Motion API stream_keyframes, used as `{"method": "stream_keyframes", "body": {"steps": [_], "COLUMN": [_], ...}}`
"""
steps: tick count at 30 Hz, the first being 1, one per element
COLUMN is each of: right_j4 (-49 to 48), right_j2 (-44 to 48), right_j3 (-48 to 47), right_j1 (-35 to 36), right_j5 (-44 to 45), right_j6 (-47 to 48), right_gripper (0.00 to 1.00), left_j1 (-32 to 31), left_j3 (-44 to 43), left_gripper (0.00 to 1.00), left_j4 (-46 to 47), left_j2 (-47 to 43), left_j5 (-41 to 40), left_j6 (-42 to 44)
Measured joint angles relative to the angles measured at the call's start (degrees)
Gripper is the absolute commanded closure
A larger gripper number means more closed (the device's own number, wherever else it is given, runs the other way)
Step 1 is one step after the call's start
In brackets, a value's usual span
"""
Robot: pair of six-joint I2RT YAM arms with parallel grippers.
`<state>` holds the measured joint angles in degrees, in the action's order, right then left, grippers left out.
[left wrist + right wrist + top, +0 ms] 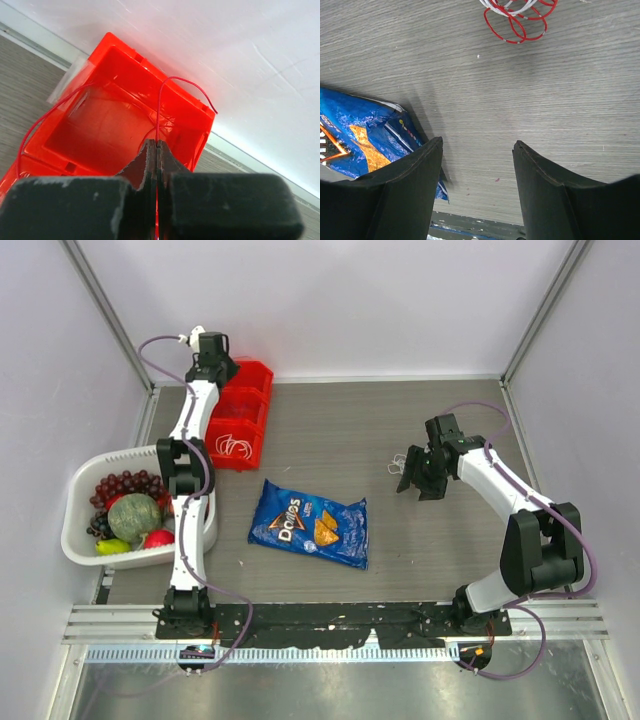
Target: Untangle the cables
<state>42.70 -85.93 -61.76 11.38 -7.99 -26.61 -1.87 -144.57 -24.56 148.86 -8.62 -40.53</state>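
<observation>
Red cable (left tool pinching), near bin rim

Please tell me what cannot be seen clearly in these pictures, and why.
1. Right wrist view: the cables are cut off by the top edge, so their count is unclear.
2. Top view: they are too small to tell apart beside the right gripper.
3. Left wrist view: the red cable enters the shut left gripper, which hides its lower part.

The left pincer pinches a thin red cable above a red bin.
</observation>
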Motion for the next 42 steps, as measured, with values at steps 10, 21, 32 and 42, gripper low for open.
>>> {"method": "stream_keyframes", "body": {"steps": [10,21,32,42], "right_j4": [0.8,0.8,0.7,0.4], "right_j2": [0.0,0.1,0.1,0.2], "right_j3": [0.0,0.0,0.1,1.0], "right_j1": [0.0,0.0,0.0,0.0], "right_j5": [0.1,-0.2,-0.8,-1.0], "right_j6": [-0.2,0.0,0.9,1.0], "right_gripper": [0.37,0.37,0.37,0.37], "left_j1": [-0.3,-0.3,-0.2,3.1], "left_j3": [-0.1,5.1,16.0,21.3], "left_gripper": [0.80,0.33,0.37,0.32], "left_j4": [-0.2,-1.6,-3.2,-8.4], "left_j2": [0.6,-3.2,-16.3,-18.1], "left_j5": [0.9,1.6,-0.9,-3.6], "left_j6": [0.3,2.0,2.0,-10.4]}}
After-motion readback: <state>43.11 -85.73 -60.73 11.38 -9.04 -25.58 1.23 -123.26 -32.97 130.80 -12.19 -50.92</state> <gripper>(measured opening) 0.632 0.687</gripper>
